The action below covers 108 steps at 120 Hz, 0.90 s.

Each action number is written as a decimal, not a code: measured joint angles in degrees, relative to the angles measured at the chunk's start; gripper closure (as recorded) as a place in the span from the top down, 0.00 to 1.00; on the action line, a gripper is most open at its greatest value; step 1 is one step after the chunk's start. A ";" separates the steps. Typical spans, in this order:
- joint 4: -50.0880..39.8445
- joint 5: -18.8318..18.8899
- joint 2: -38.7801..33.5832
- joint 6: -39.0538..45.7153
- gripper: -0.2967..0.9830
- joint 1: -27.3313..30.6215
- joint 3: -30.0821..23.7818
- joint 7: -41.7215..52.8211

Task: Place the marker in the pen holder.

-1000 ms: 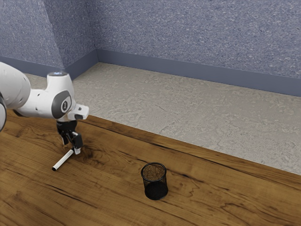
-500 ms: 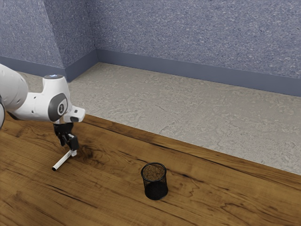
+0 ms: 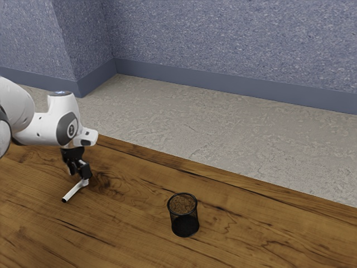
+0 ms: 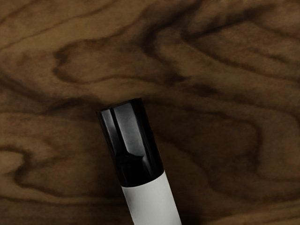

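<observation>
"What has been changed?"

"The tool (image 3: 79,177) has been shifted a little toward the exterior view's left and brought slightly lower, over one end of the marker (image 3: 73,192). The marker's far end and the pen holder (image 3: 185,225) have been left where they were."

"And is anything gripped?"

"Apparently not. The fingers are seen spread wide, and no squeeze from both sides is shown. The marker is laid flat on the counter (image 3: 128,223), well apart from the holder, so the task is judged to be at the lining-up stage. The barrel will have to be closed on and lifted before it can be carried across."

"How are the things made?"

"The cap (image 4: 129,140) is moulded in glossy black, ridged along its length; it is joined to a smooth, matt white barrel (image 4: 152,201). The holder is formed as an upright round cup of dark mesh, finished with a thicker rim. The counter is marked with swirling brown grain."

"Any risk?"

"If the marker is pinched too near its end, it may be tilted or rolled. Once raised, it would need to be stood upright for the round opening."
</observation>
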 joint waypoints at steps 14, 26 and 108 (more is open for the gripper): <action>1.39 -2.20 0.78 0.37 0.71 0.57 -0.73 -0.06; 2.22 -3.56 1.46 0.65 0.71 0.64 -1.47 -0.65; 2.24 -5.06 2.90 1.81 0.57 1.06 -1.73 -3.62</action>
